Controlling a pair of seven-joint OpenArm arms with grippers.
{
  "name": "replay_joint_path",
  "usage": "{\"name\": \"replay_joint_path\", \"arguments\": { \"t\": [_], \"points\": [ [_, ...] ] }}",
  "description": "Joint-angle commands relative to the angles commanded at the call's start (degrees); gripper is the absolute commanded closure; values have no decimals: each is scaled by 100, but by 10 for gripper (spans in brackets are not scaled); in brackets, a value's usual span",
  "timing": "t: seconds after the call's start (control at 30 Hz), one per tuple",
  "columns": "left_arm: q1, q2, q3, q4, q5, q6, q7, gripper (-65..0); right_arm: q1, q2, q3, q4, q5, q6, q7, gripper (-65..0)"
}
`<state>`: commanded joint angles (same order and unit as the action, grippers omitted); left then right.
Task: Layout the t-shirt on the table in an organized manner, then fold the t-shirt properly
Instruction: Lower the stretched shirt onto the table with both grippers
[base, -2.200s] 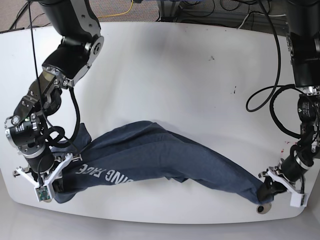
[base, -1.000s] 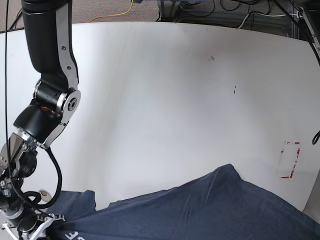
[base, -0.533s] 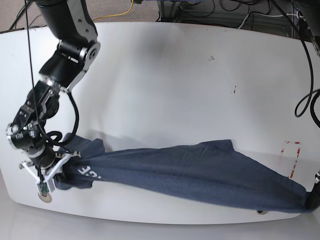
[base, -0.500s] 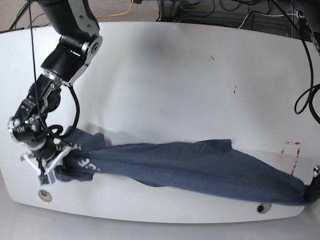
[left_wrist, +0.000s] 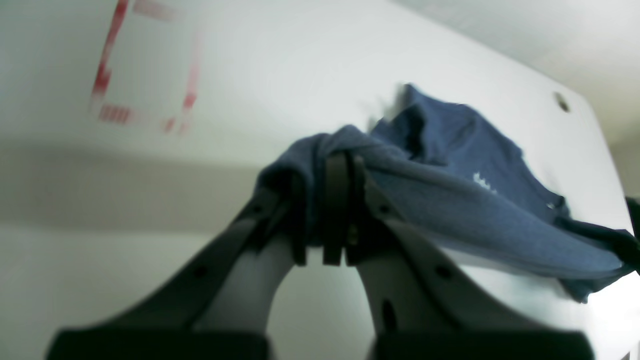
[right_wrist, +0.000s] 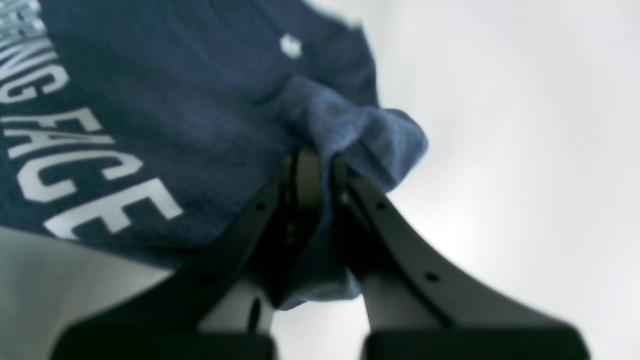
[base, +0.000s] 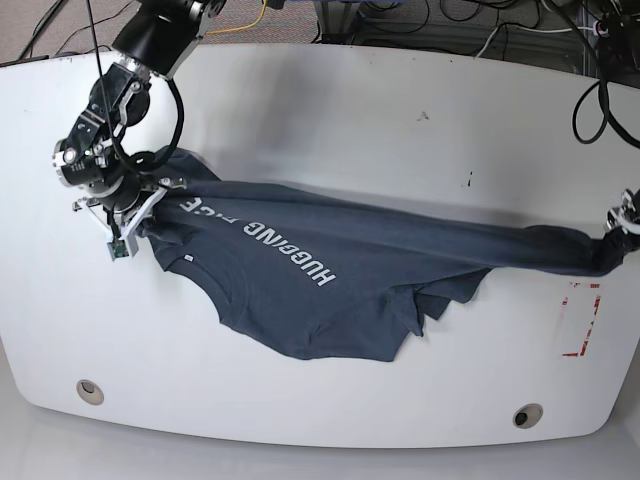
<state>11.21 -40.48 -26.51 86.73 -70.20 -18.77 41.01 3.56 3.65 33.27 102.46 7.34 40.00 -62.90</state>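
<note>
The dark blue t-shirt (base: 320, 290) is stretched across the white table (base: 350, 110) between my two grippers, with its white lettering (base: 265, 238) showing. Its lower part lies rumpled on the tabletop. At the left of the base view my right gripper (base: 140, 212) is shut on one end of the shirt. The right wrist view shows a fold of the t-shirt (right_wrist: 150, 100) pinched in that gripper (right_wrist: 314, 160). At the right edge my left gripper (base: 622, 228) is shut on the other end. In the left wrist view the t-shirt (left_wrist: 450, 185) bunches in that gripper (left_wrist: 336, 165).
A red-taped rectangle (base: 580, 320) lies near the table's right edge, just below the stretched shirt. Two round grey grommets (base: 90, 390) (base: 527, 415) sit along the front edge. Small dark specks (base: 468, 181) mark the far right part. Cables lie beyond the far edge.
Both grippers have carried the shirt away from the front edge toward the table's middle. The shirt has opened out and its full lettering shows.
</note>
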Motion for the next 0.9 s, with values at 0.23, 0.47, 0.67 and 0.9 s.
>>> {"name": "replay_joint_path", "arguments": {
  "t": [0.23, 0.47, 0.67, 0.9],
  "points": [
    [800, 229, -378, 211, 18, 0, 0, -10, -448, -132, -18, 9, 0, 0, -9, -55],
    [1099, 360, -510, 220, 26, 0, 0, -10, -774, -167, -9, 88, 0, 0, -26, -400],
    [1266, 352, -536, 202, 26, -35, 0, -10, -1020, -220, 0, 413, 0, 0, -26, -620],
    [1292, 352, -536, 176, 44, -475, 0, -10, -1037, -290, 9, 765, 0, 0, -26, -636]
  ]
}}
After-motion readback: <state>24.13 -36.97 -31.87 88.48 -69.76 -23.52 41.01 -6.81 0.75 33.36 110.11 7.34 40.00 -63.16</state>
